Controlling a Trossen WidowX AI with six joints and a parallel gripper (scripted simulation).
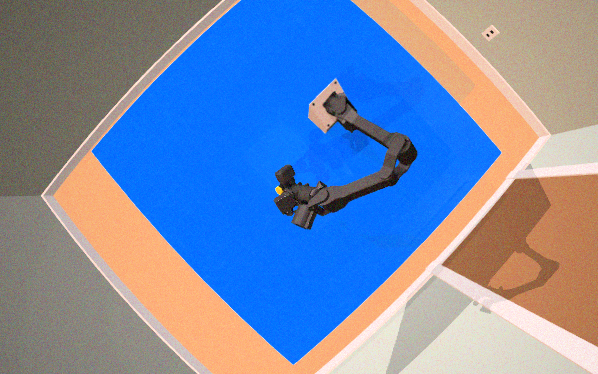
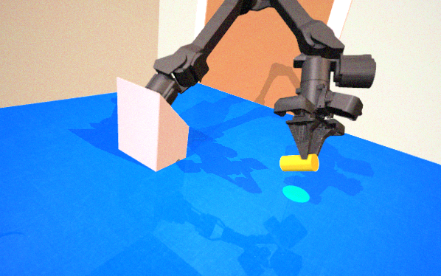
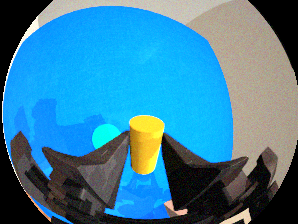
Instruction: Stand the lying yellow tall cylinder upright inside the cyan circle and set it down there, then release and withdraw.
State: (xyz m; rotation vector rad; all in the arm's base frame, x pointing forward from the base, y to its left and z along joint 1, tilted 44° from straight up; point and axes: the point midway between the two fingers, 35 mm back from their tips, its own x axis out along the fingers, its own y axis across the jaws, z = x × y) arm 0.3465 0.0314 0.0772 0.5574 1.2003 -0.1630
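The yellow tall cylinder (image 1: 279,190) (image 2: 296,163) (image 3: 145,150) is lying level in the air, with its long axis roughly horizontal. My gripper (image 2: 310,156) (image 3: 145,135) points down and is shut on it, one finger on each side. The cyan circle (image 2: 296,194) (image 3: 104,136) is flat on the blue surface. In the exterior view it shows below the cylinder; in the wrist view it shows left of the cylinder, partly behind the left finger. The circle does not show in the top view. The exact height of the cylinder above the surface is hard to tell.
The pale pink block (image 2: 138,122) (image 1: 319,112) stands by the arm's base, well away from the cylinder. The arm's shadows fall across the blue surface (image 2: 86,207). An orange border (image 1: 142,240) and low pale walls surround the blue area.
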